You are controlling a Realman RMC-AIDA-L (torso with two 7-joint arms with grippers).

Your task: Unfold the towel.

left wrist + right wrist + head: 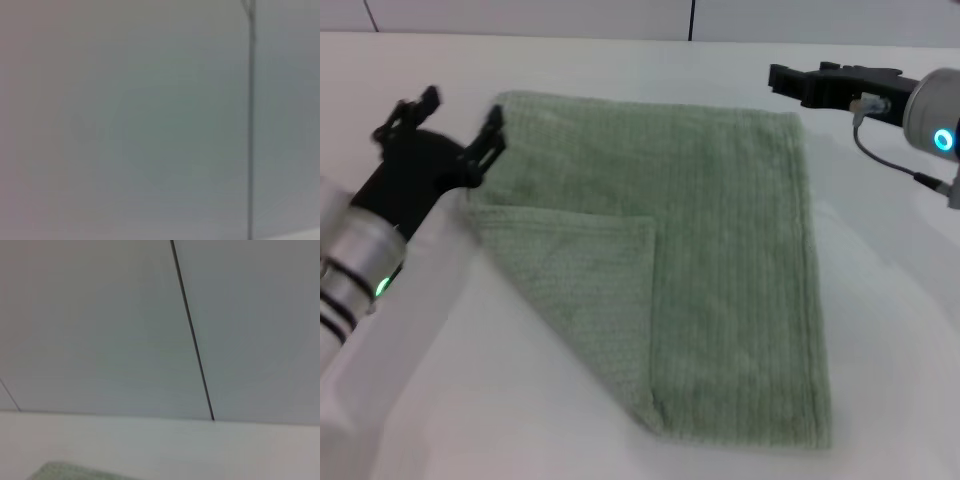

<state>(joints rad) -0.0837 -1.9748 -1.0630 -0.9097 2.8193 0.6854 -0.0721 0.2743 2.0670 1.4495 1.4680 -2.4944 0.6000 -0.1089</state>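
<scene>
Nearest the robot, the towel's (720,270) front hem lies flat on the white table (520,400), well in front of both pincers. The cloth is pale sage-green terry with fine ribbed stripes running front to back and a thicker hemmed border. It is roughly rectangular as it lies, except on its left side, where a triangular flap is folded over onto the top; the flap's straight edge runs from the left border inward, then down toward the front corner, and its surface shows a finer, nubbier weave.

Farther back, the left gripper (455,125) hovers just beside the towel's far left corner, its black fingers spread apart, one tip close over the corner hem and the other out over bare table. Nothing sits between them.

At the far right, the right gripper (790,80) hangs just beyond the towel's far right corner, apart from the cloth; whether its black fingers are spread or pressed together cannot be told.

In the right wrist view a small strip of the green towel (75,472) shows on the table below a pale panelled wall (100,330).
</scene>
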